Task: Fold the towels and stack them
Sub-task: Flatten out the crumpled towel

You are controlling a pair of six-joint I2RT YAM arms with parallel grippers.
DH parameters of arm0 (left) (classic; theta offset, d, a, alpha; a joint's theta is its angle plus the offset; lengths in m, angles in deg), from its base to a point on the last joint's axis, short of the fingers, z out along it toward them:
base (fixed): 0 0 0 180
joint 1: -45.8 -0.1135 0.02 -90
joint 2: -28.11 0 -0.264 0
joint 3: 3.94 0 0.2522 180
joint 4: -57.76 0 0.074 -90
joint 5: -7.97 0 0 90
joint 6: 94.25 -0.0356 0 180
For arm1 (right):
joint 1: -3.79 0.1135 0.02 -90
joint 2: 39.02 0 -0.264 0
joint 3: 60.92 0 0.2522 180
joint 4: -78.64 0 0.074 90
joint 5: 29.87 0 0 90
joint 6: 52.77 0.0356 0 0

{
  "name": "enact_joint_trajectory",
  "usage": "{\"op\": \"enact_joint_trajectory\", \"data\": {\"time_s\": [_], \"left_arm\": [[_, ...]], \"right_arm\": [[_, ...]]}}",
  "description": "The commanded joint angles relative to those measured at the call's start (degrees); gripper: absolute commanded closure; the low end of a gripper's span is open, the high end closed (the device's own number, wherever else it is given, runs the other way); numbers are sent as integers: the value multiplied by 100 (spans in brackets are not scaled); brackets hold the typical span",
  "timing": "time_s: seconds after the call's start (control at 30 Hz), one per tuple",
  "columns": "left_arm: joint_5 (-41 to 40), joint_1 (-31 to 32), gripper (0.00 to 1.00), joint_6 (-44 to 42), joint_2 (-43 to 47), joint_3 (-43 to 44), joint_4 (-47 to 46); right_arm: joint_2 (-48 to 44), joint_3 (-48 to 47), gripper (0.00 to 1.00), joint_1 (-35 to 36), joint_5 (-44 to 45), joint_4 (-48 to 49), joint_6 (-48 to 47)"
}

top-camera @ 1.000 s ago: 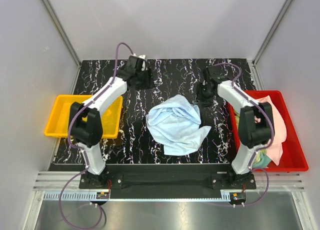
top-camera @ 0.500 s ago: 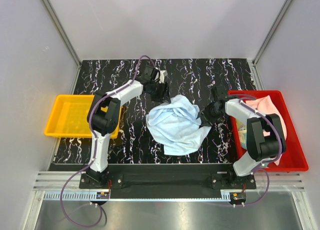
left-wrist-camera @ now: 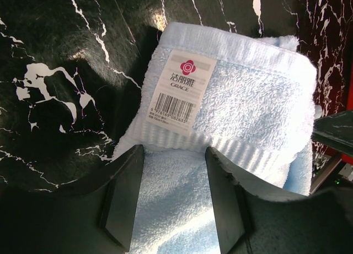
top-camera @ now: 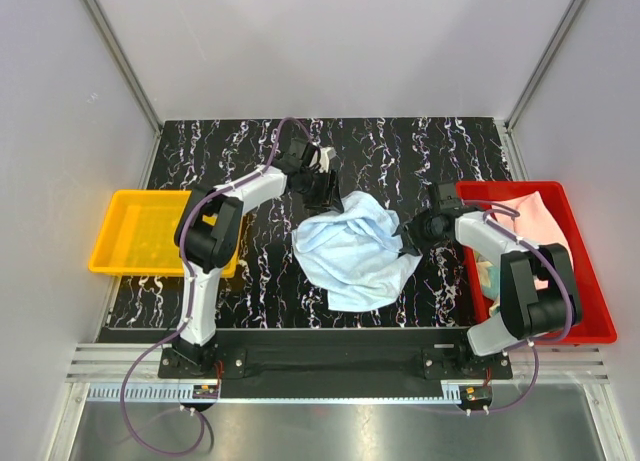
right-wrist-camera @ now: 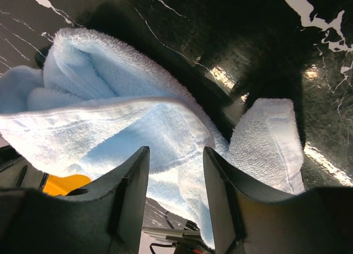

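A crumpled light blue towel (top-camera: 350, 249) lies in the middle of the black marble table. My left gripper (top-camera: 330, 195) is at its far left corner, where a white barcode label (left-wrist-camera: 179, 91) shows on the hem. Its jaws stand open just over the cloth (left-wrist-camera: 242, 94), with terry pile visible between the fingers (left-wrist-camera: 124, 193). My right gripper (top-camera: 408, 235) is at the towel's right edge, also open, straddling a raised fold (right-wrist-camera: 138, 127). A pale pink towel (top-camera: 545, 226) and a yellow-green one (top-camera: 489, 276) lie in the red tray.
The red tray (top-camera: 590, 321) stands at the right table edge, close behind my right arm. A yellow tray (top-camera: 130, 231) sits at the left edge. Grey walls enclose the table on three sides.
Both arms have swung in from the far part of the table to the blue towel, the left to its far left corner, the right to its right edge. The jaws stay the same width.
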Motion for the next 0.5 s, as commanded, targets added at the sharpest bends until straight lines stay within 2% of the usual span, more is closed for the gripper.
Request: {"op": "enact_joint_trajectory", "data": {"time_s": [0.0, 0.3, 0.47], "left_arm": [[196, 18, 47, 82, 349, -10, -272], [-234, -78, 46, -93, 455, 227, 44], [-209, -149, 45, -120, 604, 342, 132]], "right_arm": [[-26, 57, 50, 14, 172, 187, 213], [-280, 408, 50, 14, 427, 187, 336], [-307, 584, 51, 23, 391, 432, 459]]}}
